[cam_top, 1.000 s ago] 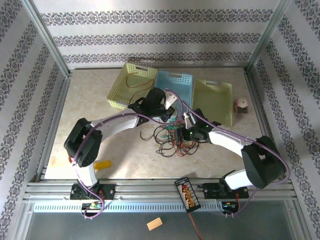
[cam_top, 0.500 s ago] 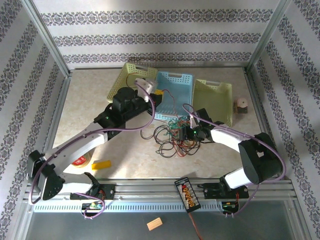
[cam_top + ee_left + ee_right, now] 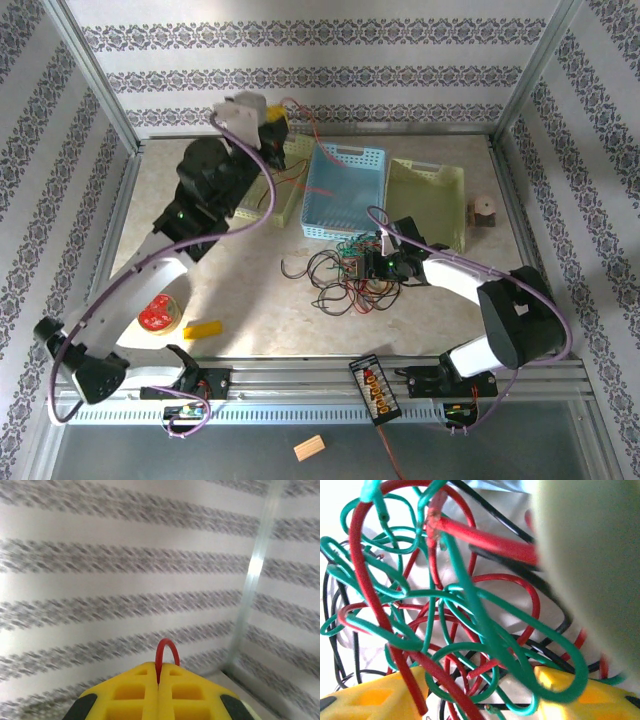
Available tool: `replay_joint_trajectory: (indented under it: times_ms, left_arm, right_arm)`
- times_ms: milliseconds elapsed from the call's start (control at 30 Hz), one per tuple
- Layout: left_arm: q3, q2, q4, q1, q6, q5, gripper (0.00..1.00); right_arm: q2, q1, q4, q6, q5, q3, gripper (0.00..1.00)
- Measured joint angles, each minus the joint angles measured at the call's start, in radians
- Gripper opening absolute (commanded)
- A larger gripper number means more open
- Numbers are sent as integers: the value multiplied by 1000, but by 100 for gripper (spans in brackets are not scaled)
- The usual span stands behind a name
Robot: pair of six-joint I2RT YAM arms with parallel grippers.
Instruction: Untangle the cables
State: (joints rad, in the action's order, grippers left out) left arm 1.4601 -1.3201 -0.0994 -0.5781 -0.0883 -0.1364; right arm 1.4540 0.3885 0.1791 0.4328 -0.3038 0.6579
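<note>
A red cable (image 3: pixel 166 649) is clamped in the left gripper (image 3: pixel 271 122), raised toward eleven o'clock, while the cables (image 3: pixel 340 278) near centre are straddled by the right gripper (image 3: pixel 372 263), jaws apart; releasing the red cable into the left basket seems required next.

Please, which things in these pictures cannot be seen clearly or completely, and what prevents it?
Top view: the left arm covers most of the yellow basket.
Left wrist view: the wall is blurred; the red cable disappears inside the shut left tool.
Right wrist view: a blurred pale shape hides the cables at right; whether the right tool grips any is unclear.
</note>
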Motion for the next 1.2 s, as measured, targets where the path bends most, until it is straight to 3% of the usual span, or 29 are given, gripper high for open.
replay_joint_trajectory:
  times_ms: [167, 300, 533, 567, 633, 667, 800, 1000, 1200]
  left_arm:
    - [157, -183, 114, 177, -75, -4, 0]
    - [182, -339, 148, 285, -135, 54, 0]
    - [195, -600, 148, 340, -178, 154, 0]
    - [198, -633, 148, 342, -182, 167, 3]
    - [198, -677, 151, 343, -188, 178, 62]
    - [198, -692, 161, 343, -192, 177, 77]
    - [167, -674, 156, 340, -188, 128, 88]
    - [66, -499, 152, 248, -66, 51, 91]
    - [-98, -321, 145, 58, -3, 245, 89]
  right_arm:
    - [-119, 48, 5, -20, 45, -20, 67]
    - [-222, 68, 3, -20, 88, -43, 68]
    - [-293, 68, 17, -21, 133, -63, 68]
    - [-301, 68, 21, -21, 137, -63, 68]
    - [-316, 68, 27, -21, 145, -63, 69]
    - [-326, 68, 30, -21, 150, -65, 69]
    - [-352, 68, 35, -21, 158, -69, 69]
    - [-333, 68, 38, -21, 158, -70, 68]
    - [-277, 66, 38, -19, 157, -70, 48]
